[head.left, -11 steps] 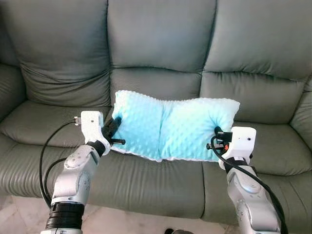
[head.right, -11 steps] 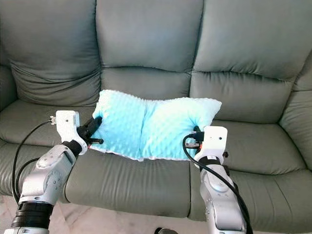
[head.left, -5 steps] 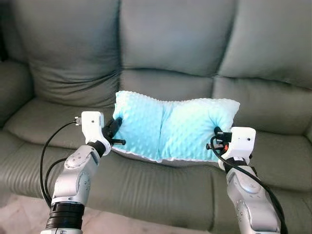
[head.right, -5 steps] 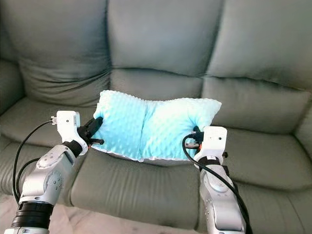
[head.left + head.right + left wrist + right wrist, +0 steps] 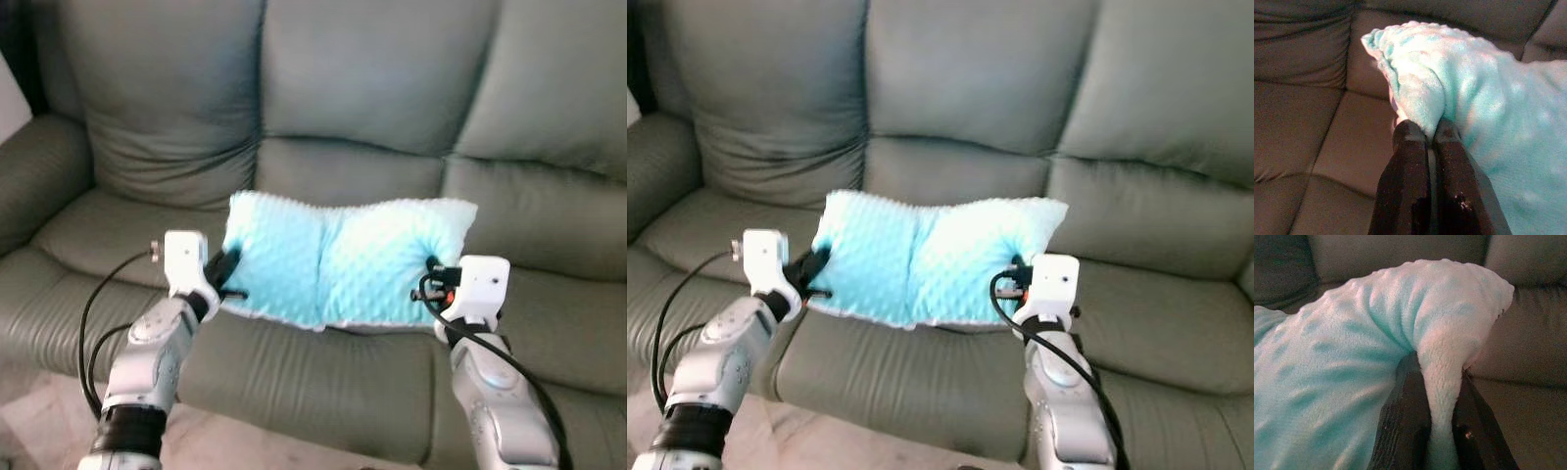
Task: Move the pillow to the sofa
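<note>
Both tools are pinching the fluffy turquoise dimpled pillow (image 5: 343, 259): left tool (image 5: 227, 277) and right tool (image 5: 431, 282) at opposite ends, hanging over the grey leather sofa's (image 5: 294, 362) front edge. View slid sideways since earlier, so the robot's shuffling; grip's unchanged, lowering comes next I'd guess.

We see the left gripper (image 5: 1431, 134) with its 2 black fingers (image 5: 1409, 147) pinched on a fold of the turquoise pillow (image 5: 1474, 93), grey sofa (image 5: 1312, 132) beyond.

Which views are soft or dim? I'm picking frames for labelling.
Both eye views are slightly motion-blurred, though the fluffy turquoise dotted pillow stays bright against the grey leather sofa; both wrist views are dim, the black fingers nearly silhouetted.
</note>
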You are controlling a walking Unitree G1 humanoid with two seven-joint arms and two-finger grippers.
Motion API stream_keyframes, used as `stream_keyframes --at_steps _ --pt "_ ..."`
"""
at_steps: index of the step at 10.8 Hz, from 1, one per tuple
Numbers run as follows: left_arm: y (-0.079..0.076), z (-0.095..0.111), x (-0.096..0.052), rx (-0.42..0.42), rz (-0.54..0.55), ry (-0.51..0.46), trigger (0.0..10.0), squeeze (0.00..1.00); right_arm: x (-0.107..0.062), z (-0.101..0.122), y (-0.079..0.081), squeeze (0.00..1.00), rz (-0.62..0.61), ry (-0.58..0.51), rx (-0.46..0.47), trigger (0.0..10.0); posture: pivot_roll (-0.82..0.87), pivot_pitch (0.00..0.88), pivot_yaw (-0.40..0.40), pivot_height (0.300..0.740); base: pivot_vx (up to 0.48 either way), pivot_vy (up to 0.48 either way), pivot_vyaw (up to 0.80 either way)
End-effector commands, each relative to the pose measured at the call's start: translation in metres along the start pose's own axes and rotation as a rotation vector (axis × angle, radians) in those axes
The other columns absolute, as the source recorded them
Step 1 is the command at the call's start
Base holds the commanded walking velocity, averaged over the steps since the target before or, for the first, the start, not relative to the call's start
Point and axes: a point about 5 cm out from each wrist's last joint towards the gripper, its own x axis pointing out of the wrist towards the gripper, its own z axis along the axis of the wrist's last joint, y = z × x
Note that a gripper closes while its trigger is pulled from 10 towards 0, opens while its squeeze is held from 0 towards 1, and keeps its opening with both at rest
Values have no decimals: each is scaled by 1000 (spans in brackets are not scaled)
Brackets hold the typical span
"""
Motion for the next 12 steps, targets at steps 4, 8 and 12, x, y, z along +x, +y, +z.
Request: stream_keyframes --at_steps 4,8,12 --pt "23 -23 4 103 42 80 10000 0 13 -16 -9 0 -36 80 69 10000 -140 172 29 740 0 0 0" --pt "30 -42 8 215 83 175 10000 0 22 -34 -34 0 -106 183 63 10000 -150 244 50 740 0 0 0" --pt "16 -28 28 287 92 149 10000 0 23 -67 -38 0 -77 315 42 10000 -160 278 53 740 0 0 0"
